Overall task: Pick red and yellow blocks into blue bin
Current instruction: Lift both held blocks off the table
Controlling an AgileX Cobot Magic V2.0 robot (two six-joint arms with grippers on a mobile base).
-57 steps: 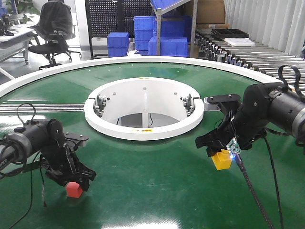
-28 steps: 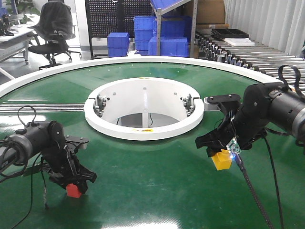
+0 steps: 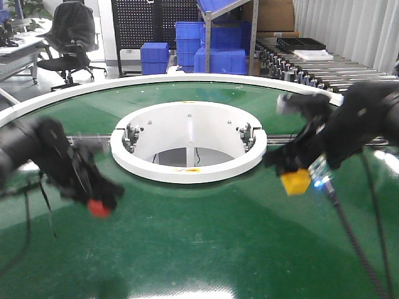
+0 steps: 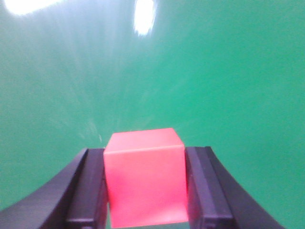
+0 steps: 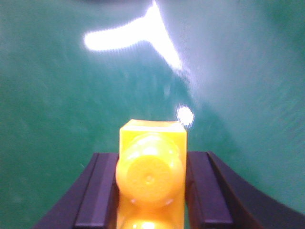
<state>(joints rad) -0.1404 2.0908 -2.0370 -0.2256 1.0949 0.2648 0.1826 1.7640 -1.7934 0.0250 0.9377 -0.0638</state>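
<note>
The red block (image 3: 98, 208) is a plain cube held well above the green belt at the front left, and my left gripper (image 3: 95, 199) is shut on it. In the left wrist view the cube (image 4: 144, 183) fills the gap between both black fingers (image 4: 88, 191) of the left gripper (image 4: 145, 153). The yellow block (image 3: 295, 181), a studded brick, hangs above the belt at the right with my right gripper (image 3: 297, 172) shut on it. The right wrist view shows its round stud (image 5: 150, 176) clamped in the right gripper (image 5: 151, 157). The blue bin is out of view. Both arms are blurred.
A white ring (image 3: 187, 165) surrounds the round opening in the middle of the green belt (image 3: 206, 249). Blue crates (image 3: 212, 53) are stacked on the floor far behind. A roller conveyor (image 3: 324, 68) runs at the back right, and an office chair (image 3: 68, 37) stands at the back left.
Both arms have lifted from the belt. The red block rose with the left gripper, and the yellow block rose and shifted slightly right with the right gripper. Both arms now blur with motion.
</note>
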